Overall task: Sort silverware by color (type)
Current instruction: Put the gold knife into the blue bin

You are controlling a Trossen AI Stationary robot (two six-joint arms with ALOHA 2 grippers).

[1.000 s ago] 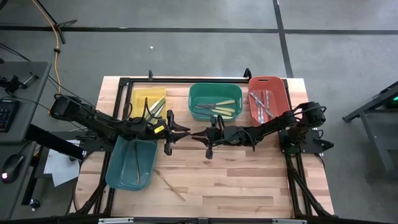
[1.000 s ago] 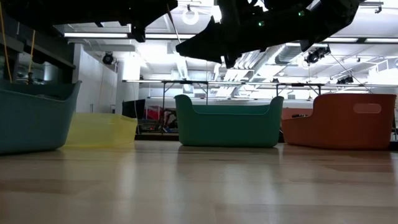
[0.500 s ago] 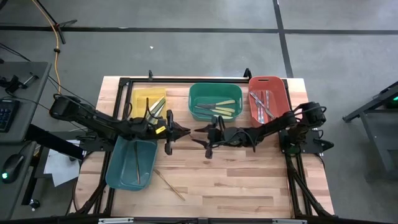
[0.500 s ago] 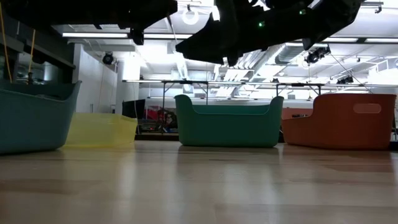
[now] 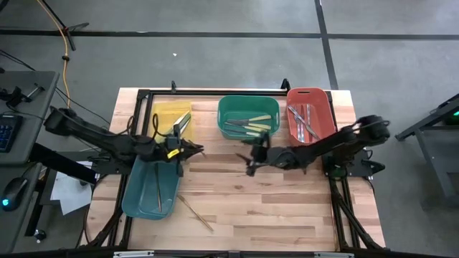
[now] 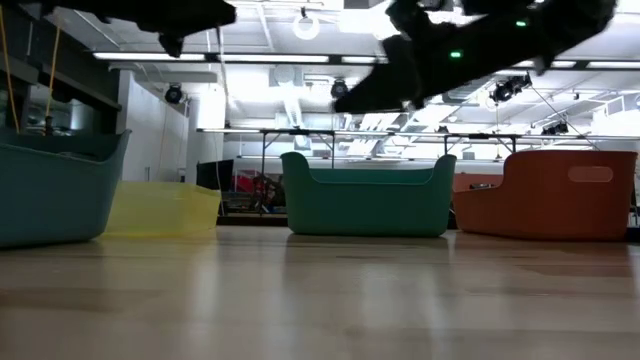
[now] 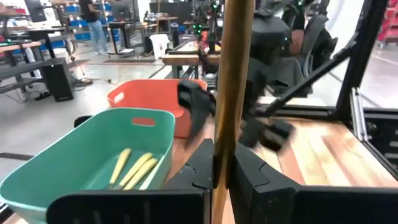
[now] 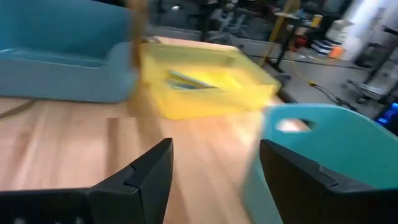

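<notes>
Because a tan wooden utensil (image 7: 231,93) is pinched upright between its closed fingers, the left gripper (image 5: 179,150) is hanging above the table at the teal bin's (image 5: 138,204) one-o'clock corner, just beside the yellow bin (image 5: 159,115); holding the stick on end like this is probably letting it clear the bin walls, and I judge the teal bin to be its goal, since another wooden piece (image 5: 158,188) is already lying inside. One more wooden stick (image 5: 195,212) is lying loose on the table (image 5: 287,208) at the teal bin's four o'clock, apparently waiting its turn. Toward the middle, the green bin (image 5: 224,107) is holding the yellow-handled pieces (image 5: 255,127), so each bin is taking one kind. At the green bin's six o'clock, the right gripper (image 5: 254,159) is hovering over bare wood with its fingers spread wide and nothing between them, likely keeping out of the left arm's path. At the far right, the red bin (image 5: 327,107) is holding the silver-grey pieces (image 5: 304,120), gathered for the same reason.
</notes>
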